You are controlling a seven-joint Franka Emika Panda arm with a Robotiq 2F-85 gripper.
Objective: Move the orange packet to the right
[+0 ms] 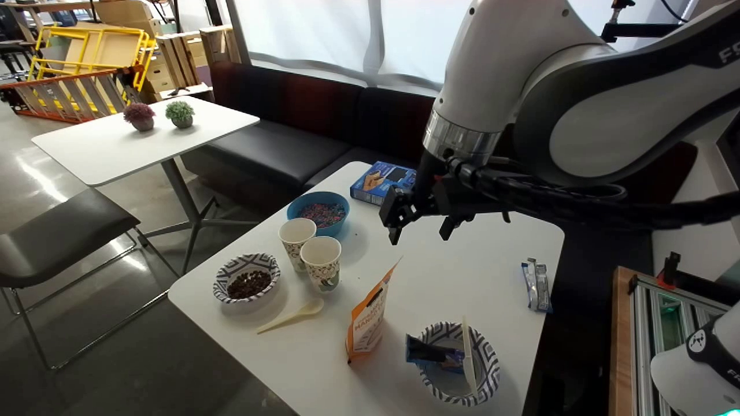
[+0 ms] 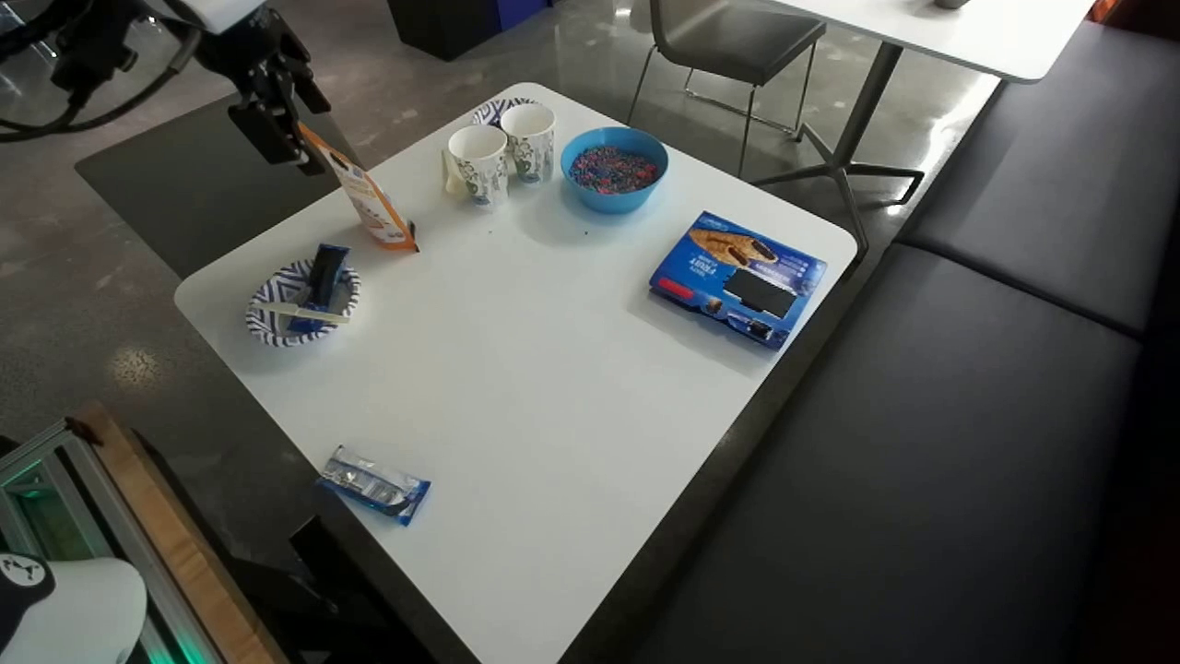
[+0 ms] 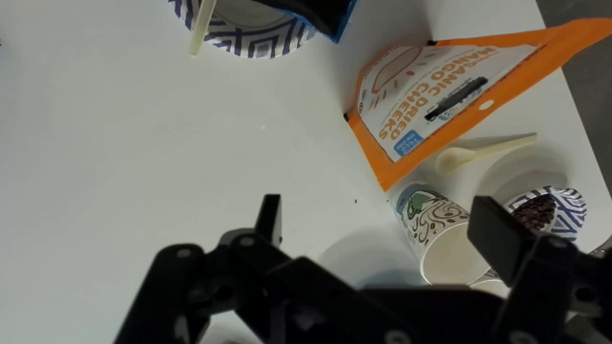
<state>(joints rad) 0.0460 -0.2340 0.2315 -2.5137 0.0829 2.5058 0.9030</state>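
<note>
Hang-hole edge uppermost and long axis near vertical, the orange dried-mango packet (image 3: 430, 105) stood on the white table (image 1: 462, 277) between the paper cups (image 1: 321, 263) and a patterned bowl (image 1: 490, 364), its lettered front facing roughly toward that bowl. The wrist view showed the lettering broadly; both exterior views caught it obliquely. The gripper (image 1: 421, 232) hung above the table, jaws parted, clear of the packet. In an exterior view the cups mostly hid a second patterned bowl (image 2: 491, 111); in an exterior view its dark pieces (image 1: 248, 285) showed.
</note>
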